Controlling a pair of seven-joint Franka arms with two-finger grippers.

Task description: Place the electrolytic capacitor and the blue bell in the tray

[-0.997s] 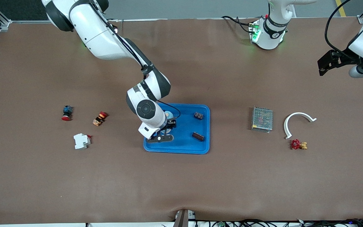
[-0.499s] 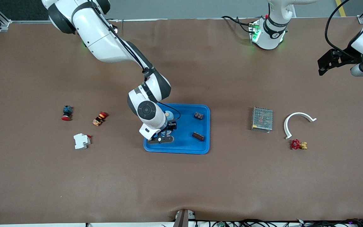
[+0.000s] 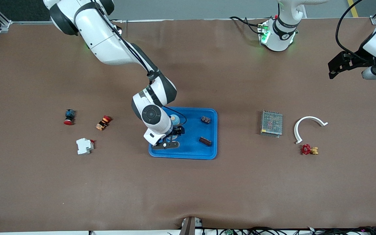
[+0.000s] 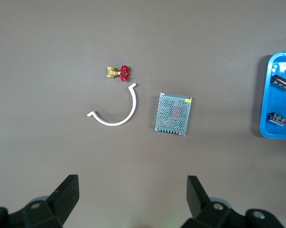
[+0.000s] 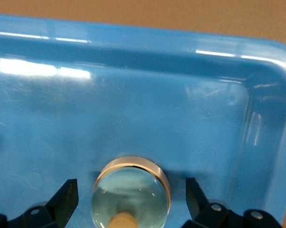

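The blue tray (image 3: 194,150) lies mid-table. In it lie two blue bells (image 3: 175,118) and two dark capacitors (image 3: 205,119) (image 3: 205,141). My right gripper (image 3: 177,131) is low over the tray's end nearest the right arm. It is open. In the right wrist view one bell (image 5: 131,190) rests on the tray floor (image 5: 133,109) between the spread fingers of the right gripper (image 5: 132,199), with gaps on both sides. My left gripper (image 3: 334,67) waits open and empty in the air at the left arm's end; it also shows in the left wrist view (image 4: 133,199).
A metal mesh box (image 3: 271,123), a white curved piece (image 3: 308,125) and a red valve (image 3: 308,149) lie toward the left arm's end. A red push button (image 3: 69,117), an orange-red button (image 3: 103,122) and a white breaker (image 3: 84,146) lie toward the right arm's end.
My right gripper has shifted slightly over the tray while the bells stay where they lie. My left arm has drifted a little.
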